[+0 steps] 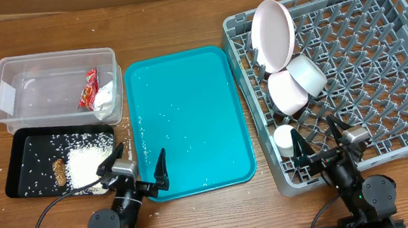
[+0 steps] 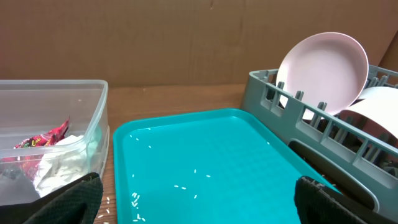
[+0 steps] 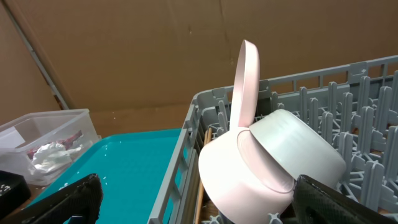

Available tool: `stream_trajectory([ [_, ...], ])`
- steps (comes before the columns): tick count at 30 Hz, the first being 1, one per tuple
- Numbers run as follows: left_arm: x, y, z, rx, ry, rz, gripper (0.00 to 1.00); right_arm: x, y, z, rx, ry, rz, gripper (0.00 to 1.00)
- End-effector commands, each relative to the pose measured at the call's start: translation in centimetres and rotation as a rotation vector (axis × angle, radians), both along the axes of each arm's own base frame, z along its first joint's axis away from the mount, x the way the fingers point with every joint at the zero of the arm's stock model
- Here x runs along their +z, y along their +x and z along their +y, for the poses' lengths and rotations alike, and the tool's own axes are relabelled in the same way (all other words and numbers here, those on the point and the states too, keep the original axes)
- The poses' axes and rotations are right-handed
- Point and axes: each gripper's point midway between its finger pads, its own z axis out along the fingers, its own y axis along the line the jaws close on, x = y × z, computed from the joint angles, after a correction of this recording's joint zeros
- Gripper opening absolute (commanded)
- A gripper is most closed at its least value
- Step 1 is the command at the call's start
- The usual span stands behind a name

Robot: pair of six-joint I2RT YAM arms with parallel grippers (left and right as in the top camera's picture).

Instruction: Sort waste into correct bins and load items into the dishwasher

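The clear tub [image 1: 53,55] holds the red foil wrapper [image 1: 89,88] and the white tissue [image 1: 105,98]. The black tray [image 1: 23,159] holds the loose rice [image 1: 87,163] and the brown scrap [image 1: 59,171]. The grey dish rack [image 1: 382,72] holds the plate [image 1: 271,25] on edge, two bowls [image 1: 287,92] [image 1: 307,73] and the cup [image 1: 286,141]. The wooden table [image 3: 200,186] shows through the rack beside the bowl [image 3: 242,174]. My left gripper [image 1: 137,166] is open and empty over the teal tray's left edge. My right gripper [image 1: 319,143] is open and empty at the rack's front left.
The teal serving tray [image 1: 189,115] lies between the bins and the rack, with a few rice grains [image 2: 186,185] on it. Stray grains lie on the wooden table by the black tray. A cardboard wall stands behind the table.
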Motion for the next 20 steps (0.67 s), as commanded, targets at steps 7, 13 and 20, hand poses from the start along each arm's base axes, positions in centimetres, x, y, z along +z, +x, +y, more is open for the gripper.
stream_trajectory([
  [7, -0.14, -0.05, -0.15, -0.009, 0.011, -0.001, 1.0, -0.19, 0.09, -0.3, -0.015, -0.001, -0.004, 1.0],
  [13, -0.14, -0.05, -0.15, -0.009, 0.011, -0.001, 1.0, -0.18, 0.08, -0.3, -0.015, -0.001, -0.004, 1.0],
  [20, -0.14, -0.05, -0.15, -0.009, 0.011, -0.001, 1.0, -0.19, 0.09, -0.3, -0.015, -0.001, -0.004, 1.0],
])
